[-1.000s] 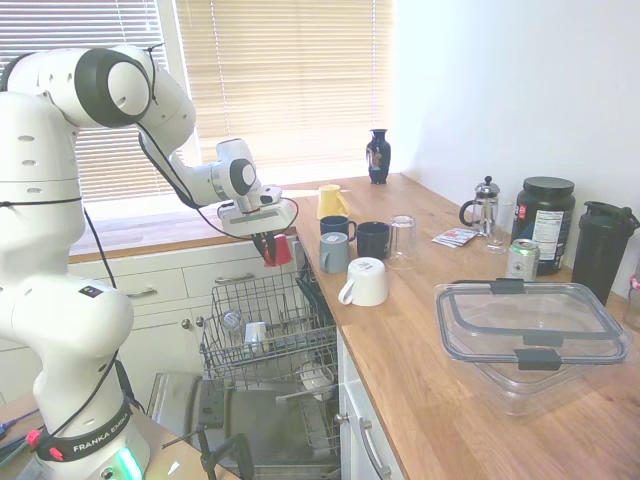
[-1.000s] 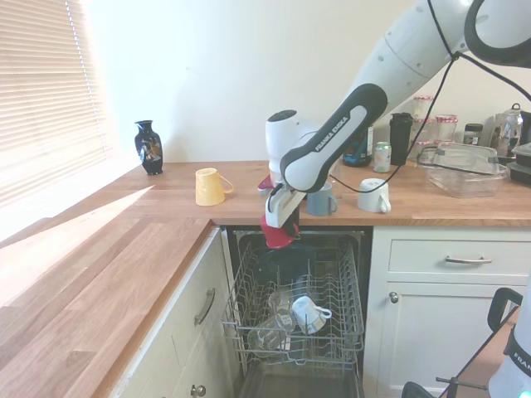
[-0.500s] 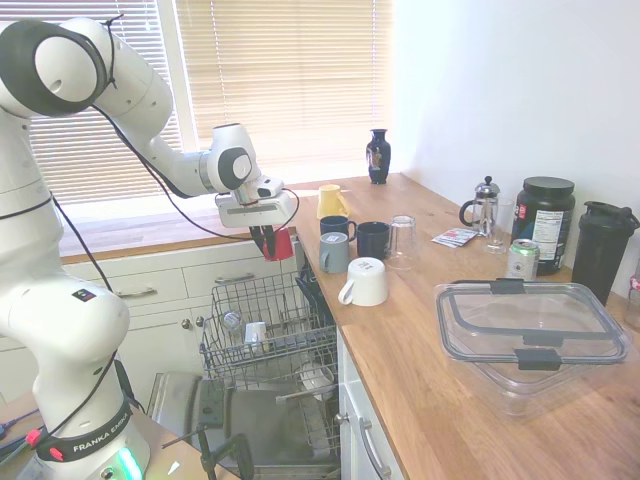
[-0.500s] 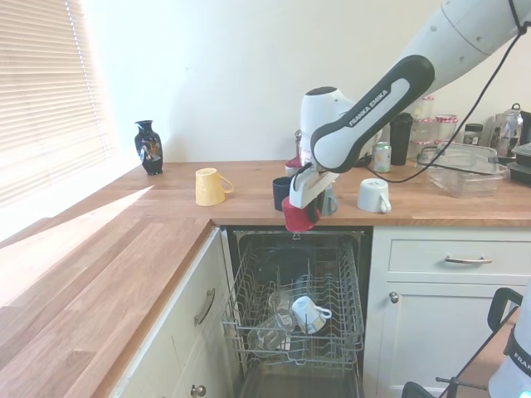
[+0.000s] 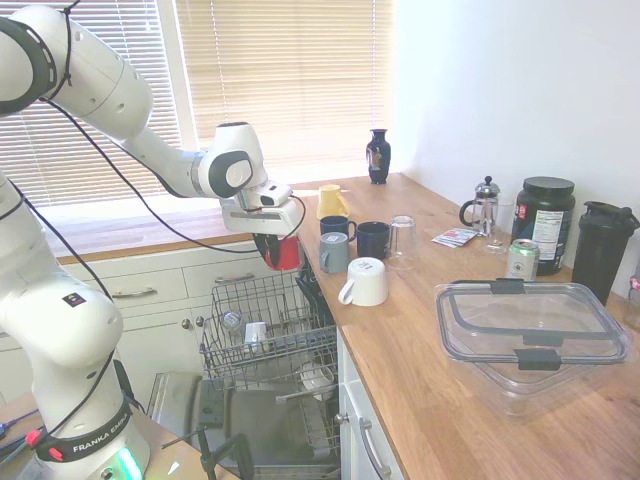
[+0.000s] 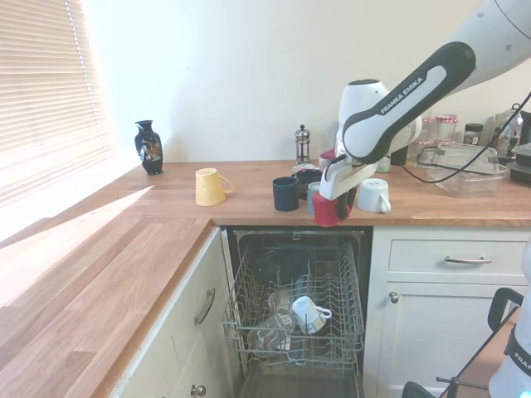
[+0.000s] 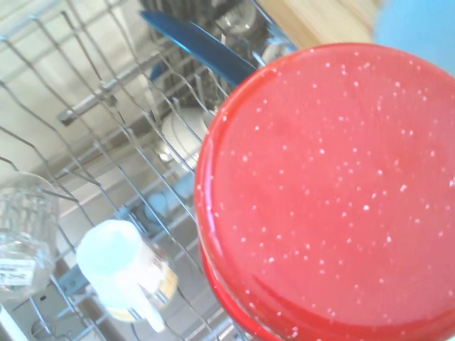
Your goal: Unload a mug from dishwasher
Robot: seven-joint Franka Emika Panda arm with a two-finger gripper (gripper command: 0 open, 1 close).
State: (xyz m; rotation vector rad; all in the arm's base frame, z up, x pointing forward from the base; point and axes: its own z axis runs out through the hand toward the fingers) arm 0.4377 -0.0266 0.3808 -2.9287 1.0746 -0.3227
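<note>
My gripper (image 5: 274, 243) (image 6: 335, 197) is shut on the red mug (image 5: 283, 252) (image 6: 327, 209), which hangs in the air above the open dishwasher rack (image 5: 262, 325) (image 6: 299, 311), level with the counter's front edge. The mug's speckled red base (image 7: 334, 192) fills most of the wrist view, with the wire rack (image 7: 85, 128) far below it. A white mug (image 6: 309, 313) (image 7: 117, 273) and a clear glass (image 6: 264, 336) (image 7: 25, 238) lie in the rack.
On the wooden counter (image 5: 430, 370) stand a white mug upside down, a grey-blue mug (image 5: 334, 252), dark mugs (image 5: 373, 239), a glass (image 5: 402, 240), a yellow mug (image 5: 330, 200), a vase (image 5: 378, 156) and a clear lidded box (image 5: 530, 335). White drawers (image 6: 452, 261) flank the dishwasher.
The arm has carried the red mug up out of the rack area and sideways toward the counter edge near the cups.
</note>
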